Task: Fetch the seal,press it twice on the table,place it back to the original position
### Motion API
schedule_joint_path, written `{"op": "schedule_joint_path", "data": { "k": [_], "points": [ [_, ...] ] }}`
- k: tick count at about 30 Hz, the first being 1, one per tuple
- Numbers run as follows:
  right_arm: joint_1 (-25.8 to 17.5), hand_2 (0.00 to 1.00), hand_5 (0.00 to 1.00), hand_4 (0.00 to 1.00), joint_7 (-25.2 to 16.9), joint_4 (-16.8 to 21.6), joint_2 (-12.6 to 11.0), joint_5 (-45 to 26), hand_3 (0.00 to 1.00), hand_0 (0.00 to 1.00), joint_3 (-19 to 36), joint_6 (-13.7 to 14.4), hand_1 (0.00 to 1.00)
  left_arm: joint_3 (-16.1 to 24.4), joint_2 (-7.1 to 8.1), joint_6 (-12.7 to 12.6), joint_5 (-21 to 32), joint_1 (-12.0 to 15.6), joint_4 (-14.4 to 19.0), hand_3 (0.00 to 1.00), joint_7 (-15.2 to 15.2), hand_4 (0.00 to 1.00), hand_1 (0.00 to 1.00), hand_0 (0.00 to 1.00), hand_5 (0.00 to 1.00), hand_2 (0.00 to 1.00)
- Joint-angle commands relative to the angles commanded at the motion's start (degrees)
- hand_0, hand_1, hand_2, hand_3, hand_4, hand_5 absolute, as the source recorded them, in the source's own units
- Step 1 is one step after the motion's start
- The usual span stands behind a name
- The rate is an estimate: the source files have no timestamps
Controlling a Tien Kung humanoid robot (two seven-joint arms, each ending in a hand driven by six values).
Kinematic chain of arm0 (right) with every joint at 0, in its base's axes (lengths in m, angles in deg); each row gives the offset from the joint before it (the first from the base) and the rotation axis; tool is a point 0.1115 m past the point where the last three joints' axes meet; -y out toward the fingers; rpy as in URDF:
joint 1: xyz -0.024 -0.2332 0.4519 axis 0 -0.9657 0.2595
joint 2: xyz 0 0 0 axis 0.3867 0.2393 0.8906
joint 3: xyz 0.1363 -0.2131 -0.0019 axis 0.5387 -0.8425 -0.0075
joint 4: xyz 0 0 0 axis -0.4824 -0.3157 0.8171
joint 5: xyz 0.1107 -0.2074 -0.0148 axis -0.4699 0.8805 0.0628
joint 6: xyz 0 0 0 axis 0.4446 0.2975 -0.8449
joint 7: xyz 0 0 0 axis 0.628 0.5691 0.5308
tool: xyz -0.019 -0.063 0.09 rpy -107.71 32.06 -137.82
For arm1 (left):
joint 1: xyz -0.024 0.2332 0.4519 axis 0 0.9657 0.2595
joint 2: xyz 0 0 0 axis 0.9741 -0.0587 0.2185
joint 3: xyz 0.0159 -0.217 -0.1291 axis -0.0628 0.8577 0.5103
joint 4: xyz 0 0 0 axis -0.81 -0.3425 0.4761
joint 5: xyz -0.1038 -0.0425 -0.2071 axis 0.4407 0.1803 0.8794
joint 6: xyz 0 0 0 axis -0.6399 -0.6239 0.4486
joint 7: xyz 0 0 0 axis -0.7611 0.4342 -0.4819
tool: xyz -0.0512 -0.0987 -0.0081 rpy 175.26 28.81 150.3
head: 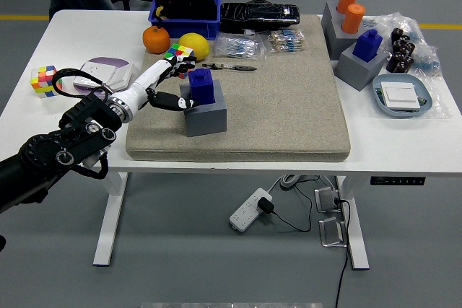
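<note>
The seal (201,86) stands upright in its grey base (205,115) on the mat's (289,106) left part. The left hand (167,83) is at the seal's left side, fingers spread and not yet closed on it. The seal appears rigid, light and smooth-sided; grip the upper block on opposite faces and lift straight up.

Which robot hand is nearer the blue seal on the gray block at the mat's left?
Left. The left hand reaches the blue seal from its left side, fingers open; the right hand is out of view.

Blue seal (201,86) in grey block (205,112), beige mat (274,99), white table (404,142).
</note>
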Motion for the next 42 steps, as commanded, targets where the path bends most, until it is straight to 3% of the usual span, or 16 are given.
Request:
{"op": "schedule_joint_path", "data": {
  "k": [4, 5, 22, 23, 28, 29, 42],
  "points": [
    [0.03, 0.699, 0.518, 0.750, -0.02, 0.00, 0.00, -0.04, 0.719, 0.836, -0.19, 0.01, 0.734, -0.07, -0.54, -0.23, 0.05, 0.00, -0.26, 0.888, 0.09, 0.866, 0.814, 0.828, 0.002, 0.779],
    [0.04, 0.699, 0.518, 0.750, -0.03, 0.00, -0.01, -0.05, 0.719, 0.836, -0.21, 0.00, 0.734, -0.17, -0.72, -0.29, -0.05, -0.08, -0.44, 0.882, 0.18, 0.850, 0.760, 0.809, 0.002, 0.704],
    [0.05, 0.699, 0.516, 0.749, -0.04, -0.05, -0.02, -0.14, 0.719, 0.835, -0.38, 0.01, 0.734, -1.52, -1.97, -0.82, -0.19, -1.05, -2.82, 0.864, 0.67, 0.781, 0.708, 0.780, 0.002, 0.677],
    [0.05, 0.699, 0.516, 0.749, -0.04, -0.05, -0.03, -0.17, 0.718, 0.836, -0.40, 0.01, 0.733, -1.53, -2.02, -0.99, -0.25, -1.06, -2.96, 0.850, 0.67, 0.755, 0.651, 0.706, 0.002, 0.653],
    [0.02, 0.699, 0.516, 0.749, -0.04, -0.05, -0.09, -0.14, 0.718, 0.836, -0.46, 0.02, 0.733, -1.41, -2.08, -1.90, -0.23, -1.07, -3.13, 0.850, 0.16, 0.755, 0.651, 0.706, 0.002, 0.653],
    [0.03, 0.698, 0.516, 0.749, -0.04, -0.05, -0.10, -0.14, 0.719, 0.836, -0.49, 0.02, 0.733, -1.38, -2.09, -2.05, -0.23, -1.09, -3.14, 0.834, 0.08, 0.703, 0.541, 0.643, 0.002, 0.529],
    [-0.05, 0.698, 0.515, 0.748, -0.04, -0.03, 0.01, -0.16, 0.718, 0.835, -0.27, 0.02, 0.734, 0.04, -1.87, -3.03, 0.79, -0.95, -2.26, 0.814, -1.83, 0.704, 0.530, 0.648, 0.002, 0.473]
  ]
}}
